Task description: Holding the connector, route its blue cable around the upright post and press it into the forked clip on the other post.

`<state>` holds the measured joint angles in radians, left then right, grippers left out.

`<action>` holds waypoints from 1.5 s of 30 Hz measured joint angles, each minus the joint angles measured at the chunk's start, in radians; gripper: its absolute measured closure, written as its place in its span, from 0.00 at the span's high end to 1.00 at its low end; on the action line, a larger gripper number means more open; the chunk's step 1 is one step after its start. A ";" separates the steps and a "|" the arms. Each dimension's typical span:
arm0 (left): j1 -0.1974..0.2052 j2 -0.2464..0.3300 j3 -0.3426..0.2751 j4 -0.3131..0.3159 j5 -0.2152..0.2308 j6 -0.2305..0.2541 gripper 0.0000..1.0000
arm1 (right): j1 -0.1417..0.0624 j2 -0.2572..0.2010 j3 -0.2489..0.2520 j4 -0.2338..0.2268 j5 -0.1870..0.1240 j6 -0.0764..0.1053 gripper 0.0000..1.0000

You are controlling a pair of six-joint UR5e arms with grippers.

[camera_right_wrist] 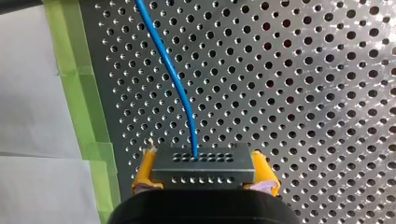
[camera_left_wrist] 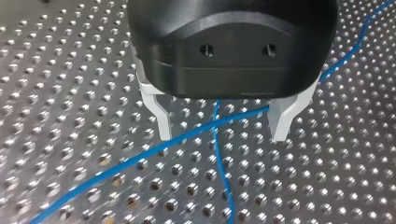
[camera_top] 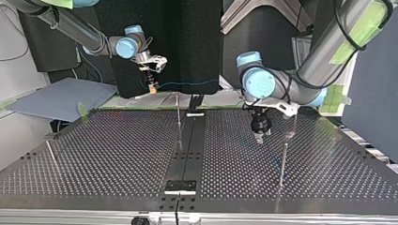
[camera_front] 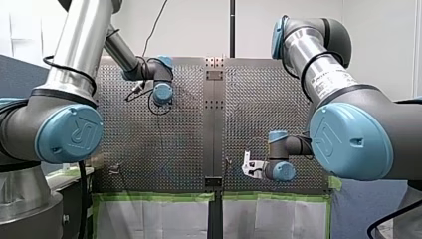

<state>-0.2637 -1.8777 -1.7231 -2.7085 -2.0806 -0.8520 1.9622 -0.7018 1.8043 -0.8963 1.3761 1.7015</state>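
Connector, a grey block with rows of small holes, is clamped between the yellow pads of my right hand. Its long axis runs across the hand from pad to pad, and its cable face points straight ahead, away from the hand. The blue cable leaves that face near its middle and runs on ahead over the perforated counter, beside the green tape on the counter's edge. My left hand hangs low over the counter, pale fingers spread, gripping nothing; two runs of cable cross under the gap. In the top view a post stands nearest, my left hand just behind it, a thinner post farther back at the middle; farthest, at the view's left, my right hand holds the connector raised above the counter's far edge.
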 joint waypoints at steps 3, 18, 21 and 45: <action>-0.003 -0.023 0.000 -0.004 0.001 -0.001 1.00 | 0.001 0.000 0.001 0.001 0.000 0.000 0.00; 0.009 -0.078 -0.003 -0.004 -0.070 -0.011 1.00 | 0.009 0.001 0.000 0.000 0.000 0.000 0.00; 0.013 -0.078 -0.003 -0.015 -0.094 0.005 1.00 | 0.010 0.000 0.000 0.000 0.000 0.000 0.00; 0.032 -0.186 0.007 0.039 -0.144 -0.005 1.00 | 0.011 0.001 -0.001 -0.003 0.000 0.001 0.00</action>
<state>-0.2312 -2.0639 -1.7156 -2.6697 -2.2250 -0.8573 1.9735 -0.7008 1.8034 -0.8991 1.3762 1.7029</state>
